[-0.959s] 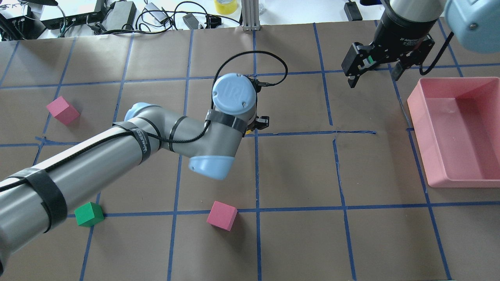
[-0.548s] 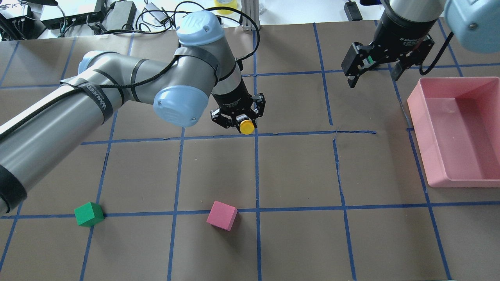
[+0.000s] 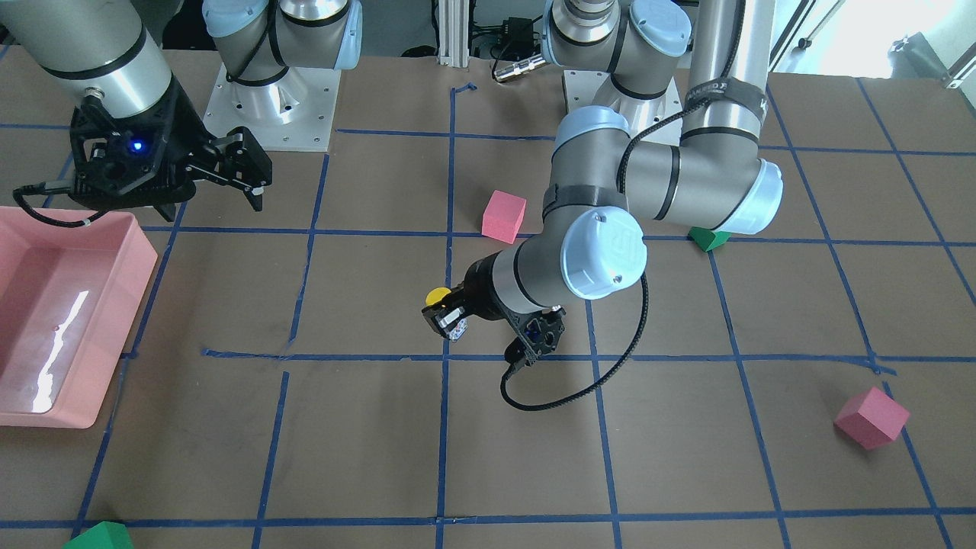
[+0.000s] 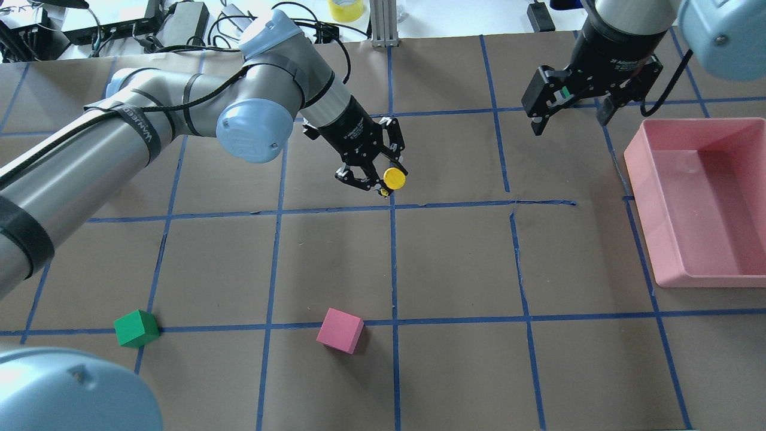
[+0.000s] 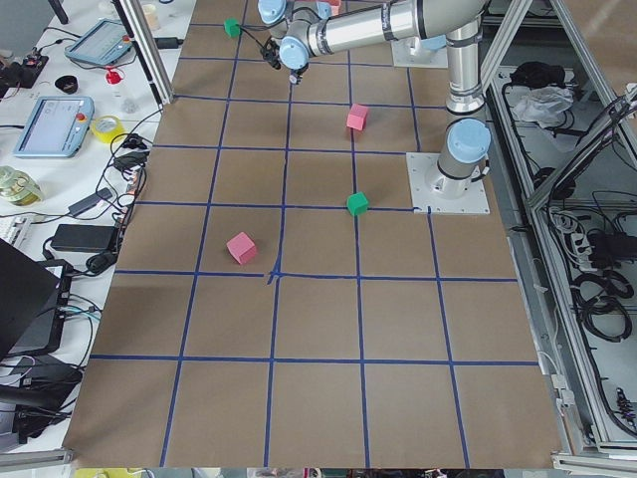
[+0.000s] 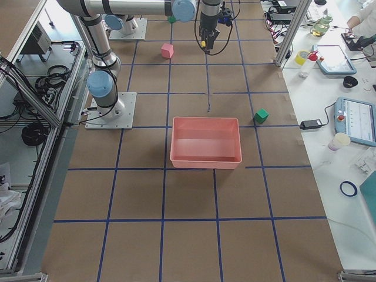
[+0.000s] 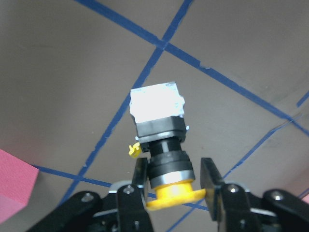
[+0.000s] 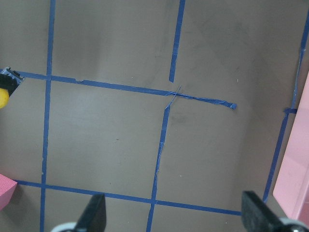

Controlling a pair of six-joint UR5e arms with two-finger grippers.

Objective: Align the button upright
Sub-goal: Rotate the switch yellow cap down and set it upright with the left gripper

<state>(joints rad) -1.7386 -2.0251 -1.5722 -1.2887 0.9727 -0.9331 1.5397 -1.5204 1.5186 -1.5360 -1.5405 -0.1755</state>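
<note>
While the left gripper (image 4: 383, 181) grips: jaws narrow, closed on the button (image 4: 394, 178); nothing else is between them.
Button position: between the fingertips (image 7: 141, 176), held at the black neck just under the yellow cap. By my judgement from the wrist view it is clear of the table (image 4: 455, 257).
Long axis: runs across the gripper's own reach line. The cap sticks out on one side of the fingers and the silvery-white base block on the other.
Attitude: gripper tilted, not plumb, so the button's axis is oblique and the cap faces up and sideways in the overhead view.
Right gripper (image 4: 571, 118): jaws wide, empty, well apart from the button. The left arm is the nearer one and has the part.
Step in hand (judged): orienting the held button before set-down.
Next move (judged): bring the wrist nearer level so the base block faces the table squarely, then lower.
Risk (judged): the grip at the neck is thin, and the button may pivot if the base lands on an edge.
</note>
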